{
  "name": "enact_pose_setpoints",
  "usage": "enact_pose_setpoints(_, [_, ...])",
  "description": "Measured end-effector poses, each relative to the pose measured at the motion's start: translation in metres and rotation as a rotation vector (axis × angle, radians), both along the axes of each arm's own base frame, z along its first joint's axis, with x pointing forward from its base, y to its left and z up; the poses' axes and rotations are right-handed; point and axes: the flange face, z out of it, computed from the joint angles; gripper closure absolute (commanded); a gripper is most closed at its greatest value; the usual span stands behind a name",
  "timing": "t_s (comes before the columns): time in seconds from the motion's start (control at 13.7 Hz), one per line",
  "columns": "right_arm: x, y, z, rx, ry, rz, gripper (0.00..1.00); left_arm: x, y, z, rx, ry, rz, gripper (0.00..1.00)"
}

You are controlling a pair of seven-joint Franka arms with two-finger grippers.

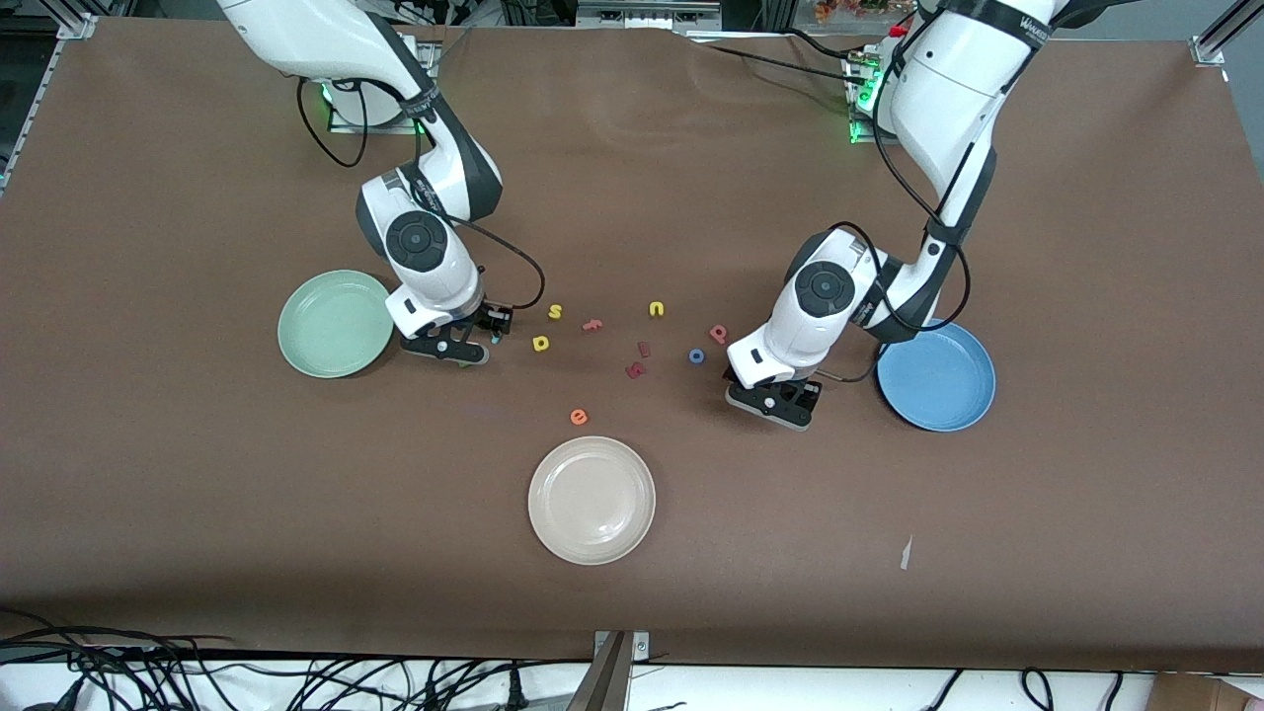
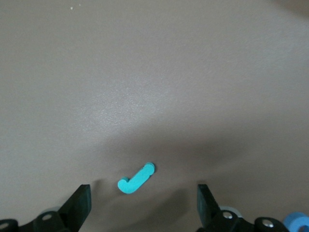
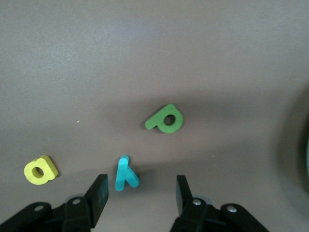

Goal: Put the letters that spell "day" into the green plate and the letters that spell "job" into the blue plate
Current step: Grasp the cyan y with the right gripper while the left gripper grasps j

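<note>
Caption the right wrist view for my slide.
Right gripper poised low over teal letter, beside green and yellow letters.

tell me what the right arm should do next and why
Probably lower the right gripper a touch and shut its jaws on the teal "y". The letter lies on the table between the open jaws, not yet gripped, and the green plate it belongs in sits just beside that gripper, with no letters in it.

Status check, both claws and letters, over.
Left claw open around teal j, near blue plate. Right claw open around teal y, beside green plate. Plates empty.
</note>
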Motion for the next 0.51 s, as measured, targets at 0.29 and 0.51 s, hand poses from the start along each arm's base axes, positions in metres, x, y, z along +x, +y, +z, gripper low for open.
enact_pose_setpoints(0.29, [-0.012, 0.003, -0.018, 0.020, -0.027, -0.014, 0.39, 0.000, 0.001, -0.009, 0.002, -0.002, -0.005, 0.27])
enact_pose_setpoints(0.51, [-0.016, 0.009, -0.023, 0.026, -0.034, -0.014, 0.47, 0.001, -0.002, -0.007, 0.003, -0.010, -0.009, 0.46])
